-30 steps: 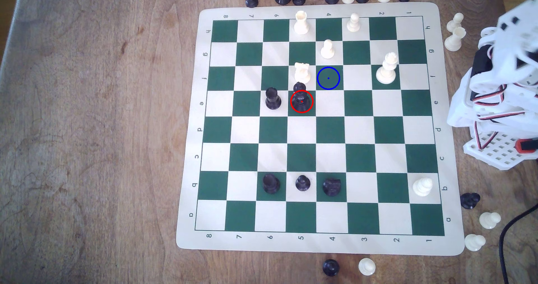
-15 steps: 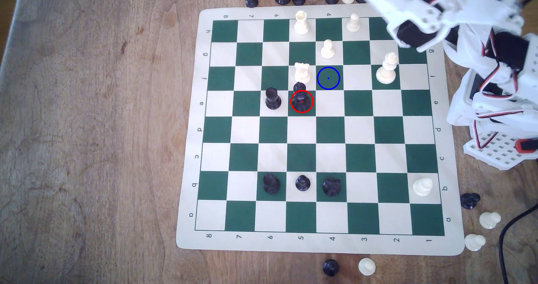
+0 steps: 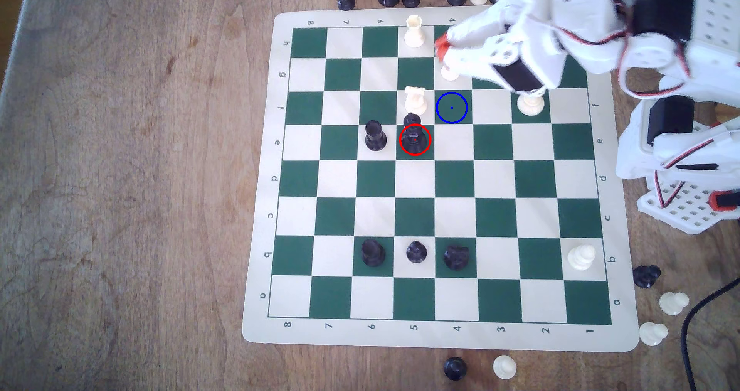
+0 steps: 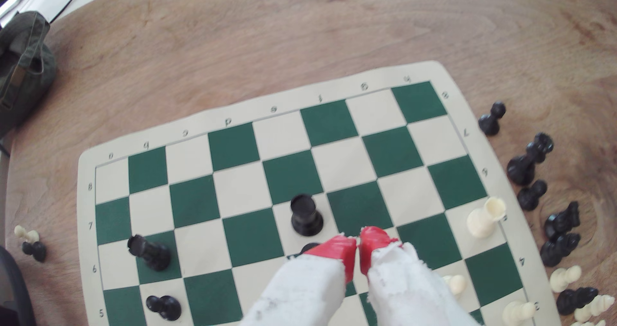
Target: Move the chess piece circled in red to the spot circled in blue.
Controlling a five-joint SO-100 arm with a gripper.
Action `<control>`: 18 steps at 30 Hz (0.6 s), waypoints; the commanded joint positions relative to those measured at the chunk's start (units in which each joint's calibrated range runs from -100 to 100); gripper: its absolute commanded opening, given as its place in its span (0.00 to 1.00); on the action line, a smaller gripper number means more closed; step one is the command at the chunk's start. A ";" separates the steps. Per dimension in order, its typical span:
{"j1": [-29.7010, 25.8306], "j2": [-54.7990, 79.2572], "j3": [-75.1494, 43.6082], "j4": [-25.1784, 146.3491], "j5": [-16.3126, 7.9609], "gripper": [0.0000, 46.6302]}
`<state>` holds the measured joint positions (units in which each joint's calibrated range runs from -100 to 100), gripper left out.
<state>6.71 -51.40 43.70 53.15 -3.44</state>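
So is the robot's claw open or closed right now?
Closed. In the wrist view the gripper's red fingertips nearly touch, with nothing between them.

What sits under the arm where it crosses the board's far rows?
Under the arm, a white pawn's base and a taller white piece's base stick out; their tops are covered. The squares beneath the arm cannot be seen.
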 commanded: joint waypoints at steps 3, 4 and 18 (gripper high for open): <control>-1.74 15.58 -18.95 8.36 -4.30 0.07; -1.74 16.09 -19.04 7.87 -4.59 0.13; -1.12 28.82 -19.13 4.67 -4.25 0.29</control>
<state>5.75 -23.25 29.51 58.73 -7.94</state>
